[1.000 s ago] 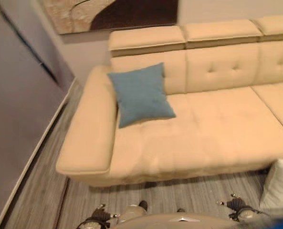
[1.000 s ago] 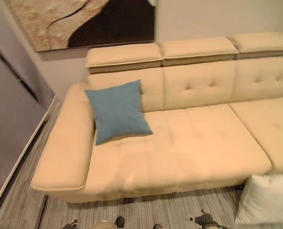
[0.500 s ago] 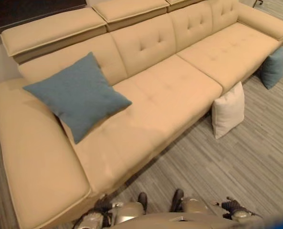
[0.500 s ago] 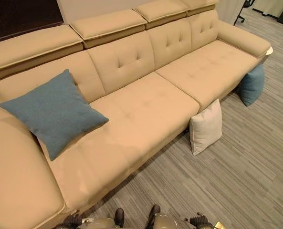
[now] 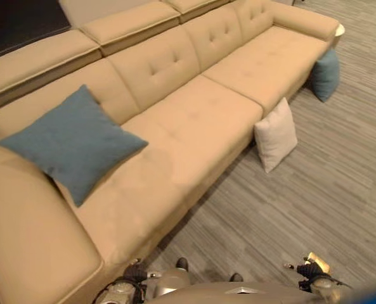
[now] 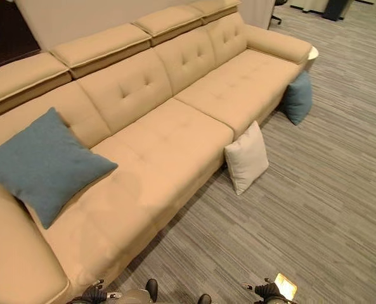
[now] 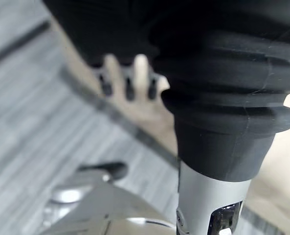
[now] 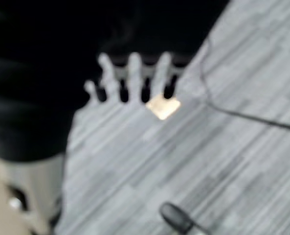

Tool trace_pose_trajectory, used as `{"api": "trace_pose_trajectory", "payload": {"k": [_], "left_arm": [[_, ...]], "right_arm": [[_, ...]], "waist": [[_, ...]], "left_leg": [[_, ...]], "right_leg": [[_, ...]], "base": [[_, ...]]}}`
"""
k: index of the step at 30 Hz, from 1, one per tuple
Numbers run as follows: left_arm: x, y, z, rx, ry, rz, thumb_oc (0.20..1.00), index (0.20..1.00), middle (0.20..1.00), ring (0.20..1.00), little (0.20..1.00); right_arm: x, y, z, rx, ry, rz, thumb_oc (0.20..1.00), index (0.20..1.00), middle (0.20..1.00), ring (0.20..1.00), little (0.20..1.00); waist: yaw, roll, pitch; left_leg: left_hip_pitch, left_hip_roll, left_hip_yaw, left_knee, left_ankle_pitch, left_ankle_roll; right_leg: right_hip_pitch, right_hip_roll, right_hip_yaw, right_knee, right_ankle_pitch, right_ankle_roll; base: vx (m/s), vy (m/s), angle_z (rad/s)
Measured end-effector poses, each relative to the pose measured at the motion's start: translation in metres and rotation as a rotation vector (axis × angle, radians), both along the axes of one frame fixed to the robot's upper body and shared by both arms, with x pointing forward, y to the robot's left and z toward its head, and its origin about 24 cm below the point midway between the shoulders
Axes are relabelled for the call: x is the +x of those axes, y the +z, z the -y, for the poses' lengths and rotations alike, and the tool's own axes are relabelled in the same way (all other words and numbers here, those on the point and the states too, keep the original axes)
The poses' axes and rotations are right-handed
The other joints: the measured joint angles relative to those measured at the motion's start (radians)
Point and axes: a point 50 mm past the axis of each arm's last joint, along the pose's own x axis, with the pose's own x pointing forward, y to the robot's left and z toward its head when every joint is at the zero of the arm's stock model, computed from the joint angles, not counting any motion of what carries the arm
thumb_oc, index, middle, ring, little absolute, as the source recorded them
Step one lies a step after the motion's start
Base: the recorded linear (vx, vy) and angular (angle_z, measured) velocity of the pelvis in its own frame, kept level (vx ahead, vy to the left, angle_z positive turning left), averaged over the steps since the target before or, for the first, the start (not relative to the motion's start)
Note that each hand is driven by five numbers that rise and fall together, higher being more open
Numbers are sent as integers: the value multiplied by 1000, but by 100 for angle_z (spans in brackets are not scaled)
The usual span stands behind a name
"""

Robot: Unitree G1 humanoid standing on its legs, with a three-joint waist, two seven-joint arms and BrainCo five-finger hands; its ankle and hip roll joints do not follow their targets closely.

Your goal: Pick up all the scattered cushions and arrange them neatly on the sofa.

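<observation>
One blue cushion [image 6: 43, 164] is lying on the sofa [image 6: 175, 133]; white cushion [image 6: 246, 158] and another blue one [image 6: 298, 96] are leaning against its front. Both hands, left [image 7: 127, 78] and right [image 8: 130, 78], are hanging relaxed, holding nothing.

The left robot hand [image 7: 127, 78], silver fingers with dark tips under a dark ribbed cover, hangs low at the robot's left side, its fingers straight and side by side, holding nothing. The right robot hand [image 8: 130, 78], of the same build, hangs low at the right side, its fingers likewise straight and slightly spread, empty. In the head views both wrists show at the bottom edge, well apart.
</observation>
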Motion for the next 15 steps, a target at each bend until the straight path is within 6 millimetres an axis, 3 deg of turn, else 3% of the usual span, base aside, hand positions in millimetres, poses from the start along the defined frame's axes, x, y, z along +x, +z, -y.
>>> {"api": "trace_pose_trajectory", "payload": {"k": [1,3,5,6,8,11,12,13,15], "left_arm": [[0,1,-1,0,-12,6,1000,1000,1000,1000,1000],[1,-1,8,-23,-18,11,1000,1000,1000,1000,1000],[13,0,24,-58,-48,41,1000,1000,1000,1000,1000],[22,3,21,-46,-62,60,1000,1000,1000,1000,1000],[40,10,17,-28,-87,107,1000,1000,1000,1000,1000],[46,13,13,-13,-96,121,1000,1000,1000,1000,1000],[42,11,14,-19,-86,116,1000,1000,1000,1000,1000],[42,11,15,-24,-73,120,1000,1000,1000,1000,1000],[39,10,15,-29,-63,115,1000,1000,1000,1000,1000]], "right_arm": [[2,0,-1,0,3,8,1000,1000,1000,1000,1000],[11,5,4,-17,6,32,1000,1000,1000,1000,1000],[11,6,7,-28,14,29,1000,1000,1000,1000,1000],[10,3,0,-11,15,24,1000,1000,1000,1000,1000],[3,-1,-6,3,10,4,1000,1000,1000,1000,1000],[2,-4,-15,26,10,2,1000,1000,1000,1000,1000],[4,-5,-20,36,13,5,1000,1000,1000,1000,1000],[7,-4,-21,40,16,13,1000,1000,1000,1000,1000],[5,-5,-20,40,14,7,1000,1000,1000,1000,1000]], "waist": [[21,-5,-4],[26,11,-1],[-15,49,1],[-35,43,9],[-42,12,16],[-42,-7,25],[-25,13,36],[-3,36,50],[-24,51,53]], "left_leg": [[-10,-25,-91,-11,-40,-16],[-2,-64,-175,-85,-51,-16],[31,-105,-248,-170,-41,2],[53,-105,-217,-192,-11,59],[60,-115,-172,-197,-10,65],[75,-120,-62,-209,2,97],[90,-91,43,-221,1,122],[108,-72,67,-226,-2,125],[110,-50,103,-224,-16,128]], "right_leg": [[-2,-13,47,-22,22,-2],[-11,-9,113,-66,67,1],[-13,26,181,-111,99,33],[-21,21,182,-106,100,41],[-40,-10,140,-96,109,64],[-96,-45,124,-42,122,89],[-117,-76,-33,8,103,109],[-123,-84,-117,55,89,125],[-107,-95,-153,113,67,154]], "base": [[-14,33,-165],[6,76,-128],[-16,159,-135],[-25,159,-145],[-45,90,-84],[-146,44,-110],[-150,43,-171],[-95,39,-165],[-39,-8,-76]]}}
